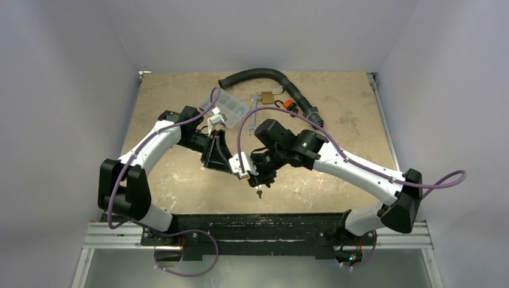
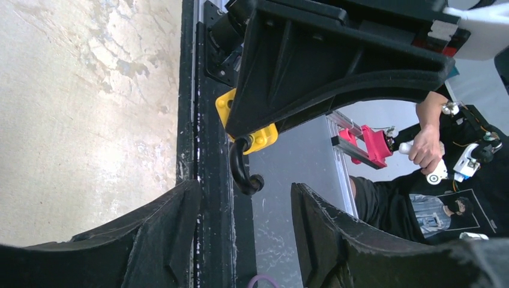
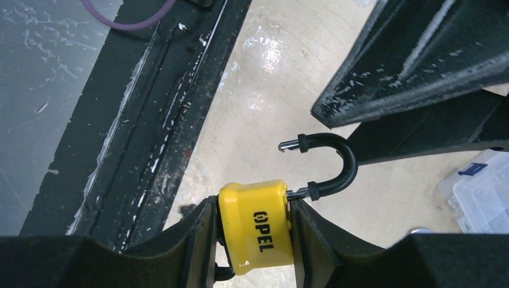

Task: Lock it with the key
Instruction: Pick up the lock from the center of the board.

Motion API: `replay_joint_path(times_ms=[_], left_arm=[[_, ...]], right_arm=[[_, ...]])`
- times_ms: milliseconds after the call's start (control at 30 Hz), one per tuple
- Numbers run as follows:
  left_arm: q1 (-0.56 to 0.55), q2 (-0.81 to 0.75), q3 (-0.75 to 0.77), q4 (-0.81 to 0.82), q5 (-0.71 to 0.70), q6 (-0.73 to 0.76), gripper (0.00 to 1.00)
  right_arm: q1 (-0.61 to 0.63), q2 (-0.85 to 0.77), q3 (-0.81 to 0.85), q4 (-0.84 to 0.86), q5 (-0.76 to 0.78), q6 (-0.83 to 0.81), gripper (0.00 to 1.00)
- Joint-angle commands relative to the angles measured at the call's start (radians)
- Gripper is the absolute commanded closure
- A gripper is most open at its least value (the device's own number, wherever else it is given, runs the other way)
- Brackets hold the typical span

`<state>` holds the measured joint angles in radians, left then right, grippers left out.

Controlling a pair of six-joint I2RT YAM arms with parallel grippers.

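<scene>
Jaws of my right gripper (image 3: 255,237) clamp the yellow padlock (image 3: 257,225) above the table (image 1: 180,180), its shackle (image 3: 336,165) open. My left gripper's (image 2: 246,222) jaws stand apart, empty, just beside it. I judge the shackle's free end must align with its hole before pressing.

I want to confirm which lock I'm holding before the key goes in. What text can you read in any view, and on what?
"OPEL": black letters on the body of the yellow padlock, held between the right fingers.
Blue tag on the clear organizer box: too small to read.
Print on the bystander's black T-shirt: a picture, with no legible words.
</scene>
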<state>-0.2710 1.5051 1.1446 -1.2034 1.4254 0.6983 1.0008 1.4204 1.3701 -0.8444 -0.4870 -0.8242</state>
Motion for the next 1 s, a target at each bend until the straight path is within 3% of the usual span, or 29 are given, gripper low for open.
replay_joint_path(times_ms=[0,233,600,767,867,967], left_arm=[[-0.006,0.019,0.041,-0.023,0.051,0.055,0.4],[-0.016,0.014,0.029,-0.007,0.061,0.03,0.45],[-0.048,-0.022,-0.039,0.203,0.013,-0.197,0.56],[-0.059,-0.039,-0.052,0.244,0.014,-0.229,0.75],[-0.059,-0.048,-0.052,0.235,0.026,-0.215,0.99],[-0.059,-0.06,-0.04,0.159,0.039,-0.117,1.0]], right_arm=[[0.015,0.007,0.041,0.021,0.002,-0.015,0.93],[0.032,0.021,0.047,0.022,0.018,-0.018,0.93],[0.043,0.04,0.084,0.015,0.024,-0.018,0.93],[0.045,0.042,0.084,0.011,0.027,-0.021,0.93],[0.047,0.041,0.082,0.014,0.03,-0.023,0.93],[0.047,0.036,0.076,0.042,0.051,0.004,0.81]])
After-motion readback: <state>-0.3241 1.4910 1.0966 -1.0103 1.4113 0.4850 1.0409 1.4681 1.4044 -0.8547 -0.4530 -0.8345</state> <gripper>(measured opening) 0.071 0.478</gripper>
